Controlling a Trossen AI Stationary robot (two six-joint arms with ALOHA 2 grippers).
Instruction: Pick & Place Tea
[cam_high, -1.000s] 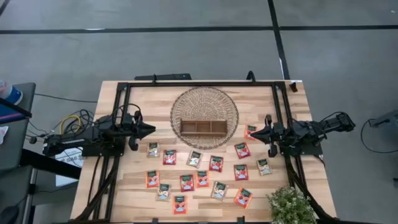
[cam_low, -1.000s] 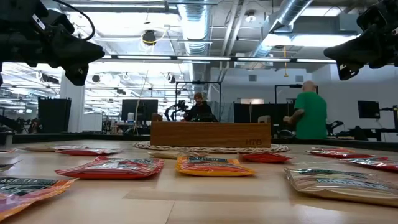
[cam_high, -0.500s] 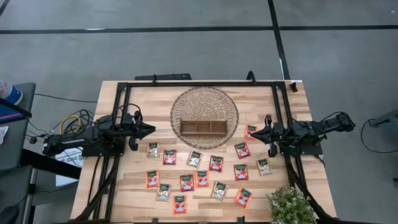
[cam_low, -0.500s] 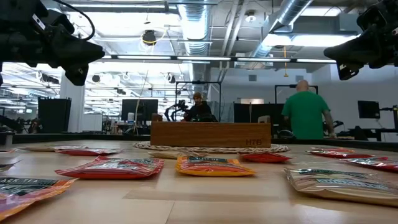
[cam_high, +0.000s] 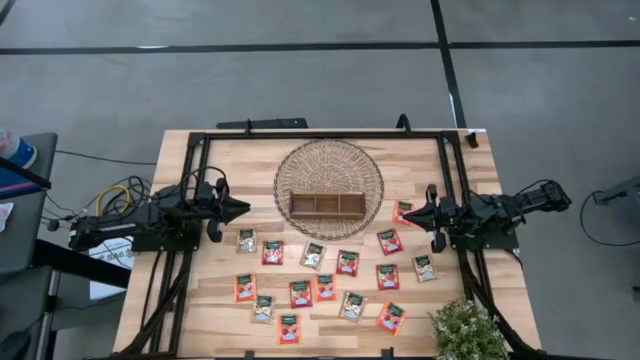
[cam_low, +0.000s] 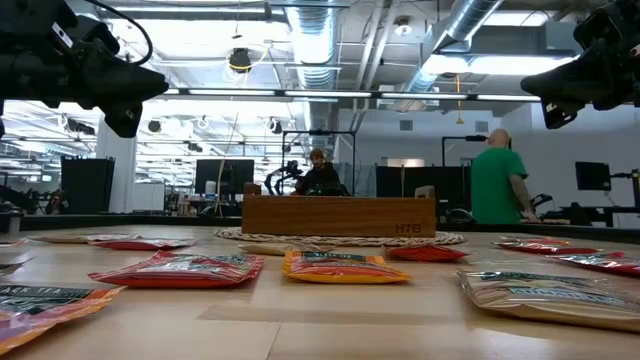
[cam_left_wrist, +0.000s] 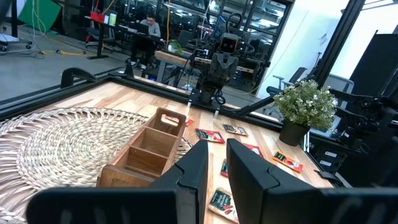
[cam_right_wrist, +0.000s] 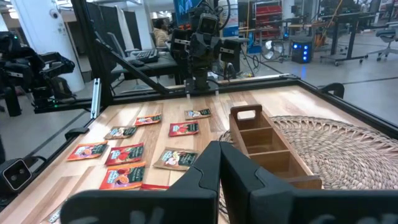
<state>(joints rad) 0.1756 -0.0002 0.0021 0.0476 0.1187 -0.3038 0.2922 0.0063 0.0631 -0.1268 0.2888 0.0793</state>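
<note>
Both arms hover above the wooden surface (cam_high: 420, 310), facing each other across it. The left hand (cam_high: 243, 208) sits at nine o'clock of the round wicker basket (cam_high: 329, 176), just off its rim; its two fingers (cam_left_wrist: 196, 168) stand a narrow slit apart with nothing between them. The right hand (cam_high: 405, 214) sits at about four o'clock of the basket, fingers pressed together and empty, its tip over an orange sachet (cam_high: 402, 211).

The basket lies flat at the twelve o'clock side of the surface, and the brown wooden three-compartment tray (cam_high: 328, 204) rests on its six o'clock part.

The tea sachets (cam_high: 325, 286) lie flat and scattered over the six o'clock half of the surface, none in the basket or tray. They are red, orange, and pale with dark-green tops, mostly apart from each other. One pale sachet (cam_high: 246, 240) lies just below the left hand; another pale sachet (cam_high: 424, 267) lies near the right arm.

A small potted plant (cam_high: 467, 331) stands at the five o'clock corner. In the low view a person in a green shirt (cam_low: 495, 185) stands in the room behind, and another person (cam_low: 318, 172) sits farther back.
</note>
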